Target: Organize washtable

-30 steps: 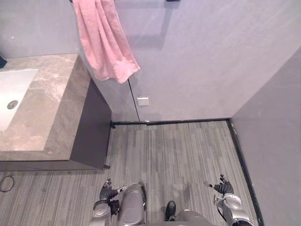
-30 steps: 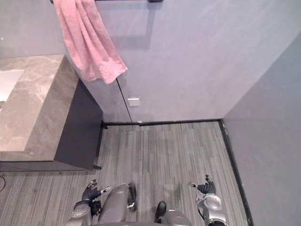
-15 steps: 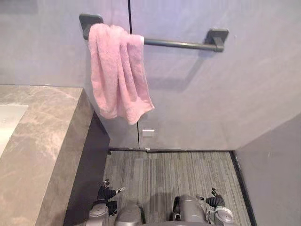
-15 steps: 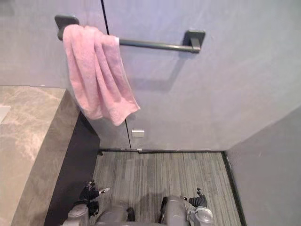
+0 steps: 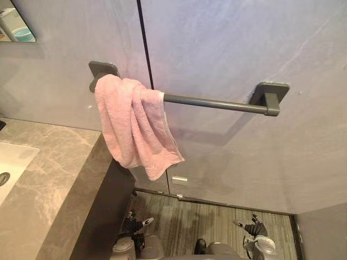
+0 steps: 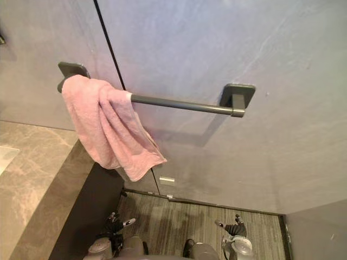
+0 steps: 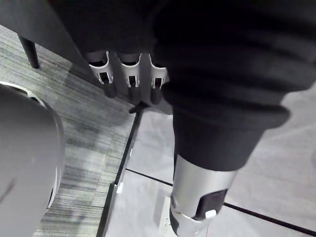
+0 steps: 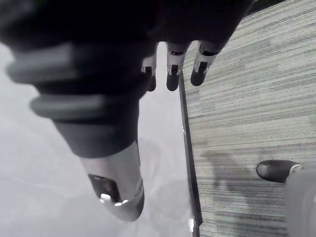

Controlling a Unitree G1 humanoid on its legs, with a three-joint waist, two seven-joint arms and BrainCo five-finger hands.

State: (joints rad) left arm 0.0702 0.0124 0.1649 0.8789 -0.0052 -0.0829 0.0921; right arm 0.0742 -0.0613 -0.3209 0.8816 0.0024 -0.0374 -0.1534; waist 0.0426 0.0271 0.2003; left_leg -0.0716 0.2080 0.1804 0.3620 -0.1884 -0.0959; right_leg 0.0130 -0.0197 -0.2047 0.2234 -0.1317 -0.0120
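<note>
Hanging lengthwise down from rail [image 5: 217, 103], pink towel [image 5: 135, 127]; left hand [image 5: 130, 226], right hand [image 5: 255, 229] fingers relaxed, empty.

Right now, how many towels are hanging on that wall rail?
1. A pink towel is draped over the left end of the dark rail, bunched beside the left bracket. Its folds could hide a second cloth, though none shows.
</note>
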